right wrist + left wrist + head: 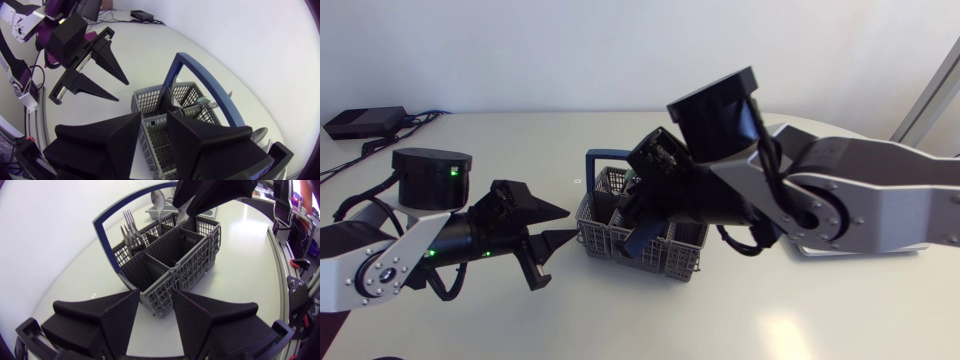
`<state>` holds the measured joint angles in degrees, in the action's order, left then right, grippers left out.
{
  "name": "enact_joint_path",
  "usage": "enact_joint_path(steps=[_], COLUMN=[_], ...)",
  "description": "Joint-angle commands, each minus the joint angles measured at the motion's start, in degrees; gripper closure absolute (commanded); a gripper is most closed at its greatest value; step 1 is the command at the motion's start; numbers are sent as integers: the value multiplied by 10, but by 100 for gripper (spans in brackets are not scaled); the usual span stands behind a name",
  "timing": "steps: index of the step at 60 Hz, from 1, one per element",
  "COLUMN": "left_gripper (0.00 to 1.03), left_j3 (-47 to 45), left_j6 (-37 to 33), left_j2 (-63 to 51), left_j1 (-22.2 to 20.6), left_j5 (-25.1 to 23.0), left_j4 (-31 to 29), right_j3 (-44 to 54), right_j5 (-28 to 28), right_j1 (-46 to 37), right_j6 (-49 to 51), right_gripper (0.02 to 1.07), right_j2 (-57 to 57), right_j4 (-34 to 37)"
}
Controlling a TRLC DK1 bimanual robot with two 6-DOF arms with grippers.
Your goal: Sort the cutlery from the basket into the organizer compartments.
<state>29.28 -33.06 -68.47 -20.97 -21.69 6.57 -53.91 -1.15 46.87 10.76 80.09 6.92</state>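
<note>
Right gripper (154,115): partly open, fingers a narrow gap apart, nothing seen clamped between them; poised over the basket (665,262), tips pointing at the middle and the compartments nearer the left arm.
Left gripper (156,293): open, holding nothing; low over the counter (740,320), tips aimed at the basket's near end, close to it but apart.
Basket: grey mesh with inner dividers and a blue arched handle (107,215); standing on the counter between the two arms.
Cutlery: forks (131,230) upright, tines up, in a compartment toward the end near the left gripper; spoon (157,200) upright, bowl up, just beside the right gripper's tips; other pieces hard to make out through the mesh.
Organizer: not made out with any certainty; probably hidden behind the right arm.
Step in hand: judged to be the pick, with the right arm lining up on a piece, most likely the spoon; nothing lifted out yet.
Progress: judged early, with cutlery in the basket and none seen sorted.
Next move calls for: lowering the tips either side of the spoon's stem, keeping clear of the handle arch and the dividers, closing firmly, then lifting straight up without dragging the basket along.
Right arm pose: in from the right edge, reaching past the middle, wrist bent steeply downward over the basket.
Left arm pose: low and nearly level, gripper pointed at the basket, well placed to steady it if needed.
</note>
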Motion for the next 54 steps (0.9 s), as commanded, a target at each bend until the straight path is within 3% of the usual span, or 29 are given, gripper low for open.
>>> enact_joint_path(steps=[1,9,26,50,54], left_gripper=[57,57,57,57,57], left_j3=[2,3,8,7,6], left_j6=[-9,-9,-10,-10,-10], left_j2=[-20,-38,-57,-62,-62], left_j1=[8,19,37,42,42], left_j5=[-9,-23,-42,-54,-54], left_j4=[14,35,53,59,59], right_j3=[10,14,-9,-15,-14], right_j5=[24,91,169,197,196], right_j1=[18,51,60,55,54], right_j6=[7,8,0,-6,-6], right_gripper=[66,66,66,67,73], right_j2=[37,83,163,180,183], right_j4=[-33,-103,-187,-242,-248])
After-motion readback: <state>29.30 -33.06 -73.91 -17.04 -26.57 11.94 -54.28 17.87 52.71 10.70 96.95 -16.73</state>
